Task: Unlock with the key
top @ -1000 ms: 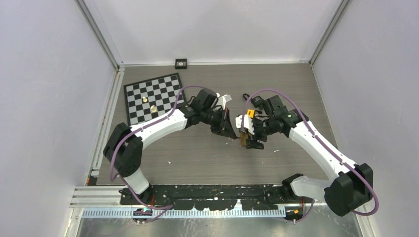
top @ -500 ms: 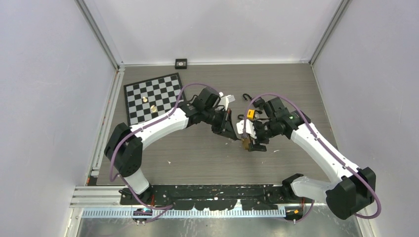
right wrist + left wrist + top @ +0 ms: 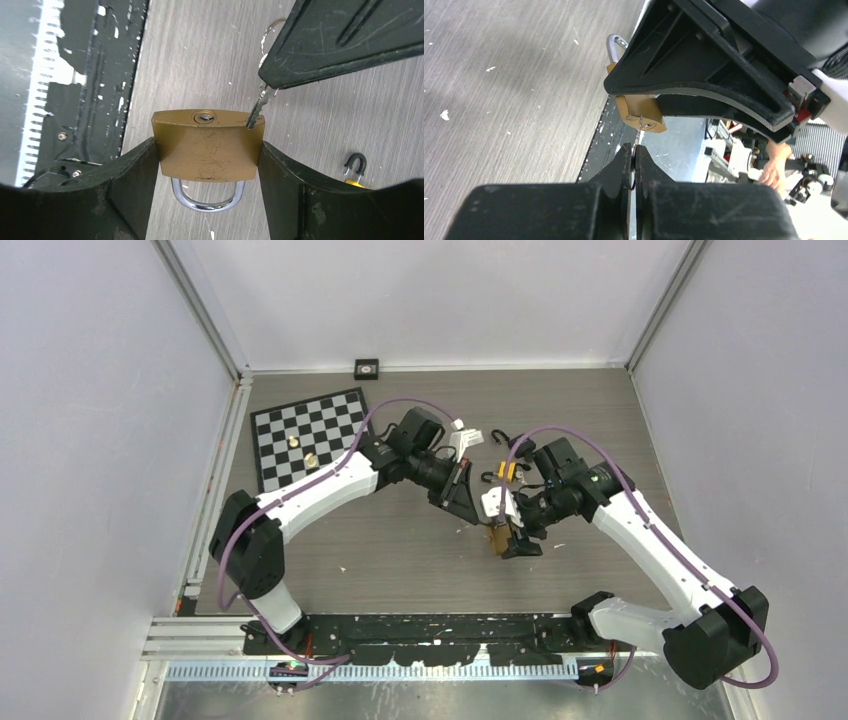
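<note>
The right gripper (image 3: 512, 537) clamps the brass padlock (image 3: 207, 150). The left gripper (image 3: 634, 153) pinches the key (image 3: 256, 109), its tip touching the padlock's edge beside the keyhole (image 3: 203, 117).

Padlock (image 3: 207, 150) body is showing brass, brushed, finely scratched, dull sheen. Shackle (image 3: 207, 205) is gleaming: polished silvery metal. Key (image 3: 257, 111) is reading as plain silvery metal, less bright. Fingers (image 3: 131, 185) of the right end effector (image 3: 207, 152) are looking like black plastic, matt, scuffed with pale scratches. Desk (image 3: 200, 50) is showing grey wood grain, matt, flecked with white chips.
</note>
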`<state>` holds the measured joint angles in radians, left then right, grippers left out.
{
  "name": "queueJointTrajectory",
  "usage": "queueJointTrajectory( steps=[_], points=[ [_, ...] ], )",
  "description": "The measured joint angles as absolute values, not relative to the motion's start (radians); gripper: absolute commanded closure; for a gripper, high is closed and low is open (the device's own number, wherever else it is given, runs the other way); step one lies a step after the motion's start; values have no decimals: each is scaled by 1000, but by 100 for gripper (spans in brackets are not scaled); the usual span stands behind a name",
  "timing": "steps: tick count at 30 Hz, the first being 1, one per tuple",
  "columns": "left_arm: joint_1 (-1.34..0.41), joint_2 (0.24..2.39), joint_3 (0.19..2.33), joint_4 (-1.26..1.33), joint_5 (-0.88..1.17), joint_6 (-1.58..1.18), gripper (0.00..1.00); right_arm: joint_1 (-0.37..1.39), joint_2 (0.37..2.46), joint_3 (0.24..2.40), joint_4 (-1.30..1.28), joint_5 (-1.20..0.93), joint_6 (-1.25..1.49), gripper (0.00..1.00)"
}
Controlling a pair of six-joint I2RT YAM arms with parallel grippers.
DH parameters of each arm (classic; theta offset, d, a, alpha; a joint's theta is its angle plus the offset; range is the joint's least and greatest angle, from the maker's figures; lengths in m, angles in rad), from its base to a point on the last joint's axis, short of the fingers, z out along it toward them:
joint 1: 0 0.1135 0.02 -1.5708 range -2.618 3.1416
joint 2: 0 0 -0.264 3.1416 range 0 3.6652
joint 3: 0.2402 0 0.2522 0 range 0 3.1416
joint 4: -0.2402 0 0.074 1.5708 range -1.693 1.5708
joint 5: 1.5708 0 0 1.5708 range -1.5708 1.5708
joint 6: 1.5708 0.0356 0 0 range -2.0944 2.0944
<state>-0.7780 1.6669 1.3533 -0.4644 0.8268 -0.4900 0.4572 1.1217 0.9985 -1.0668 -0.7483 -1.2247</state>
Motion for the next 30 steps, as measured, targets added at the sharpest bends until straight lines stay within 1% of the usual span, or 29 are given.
queueJointTrajectory(
  steps=[8,16,22,30],
  points=[
    [-777,1600,1427,-681,935,-218,100,485,1122,1087,-1159,-836,-1256,100],
    [-777,1527,1477,-850,974,19,100,494,1126,1108,-1249,-893,-1315,100],
    [-778,1501,1477,-879,989,110,100,502,1126,1143,-1313,-936,-1366,100],
    [-790,1477,1470,-839,1012,116,100,511,1116,1143,-1343,-949,-1391,100]
  ],
)
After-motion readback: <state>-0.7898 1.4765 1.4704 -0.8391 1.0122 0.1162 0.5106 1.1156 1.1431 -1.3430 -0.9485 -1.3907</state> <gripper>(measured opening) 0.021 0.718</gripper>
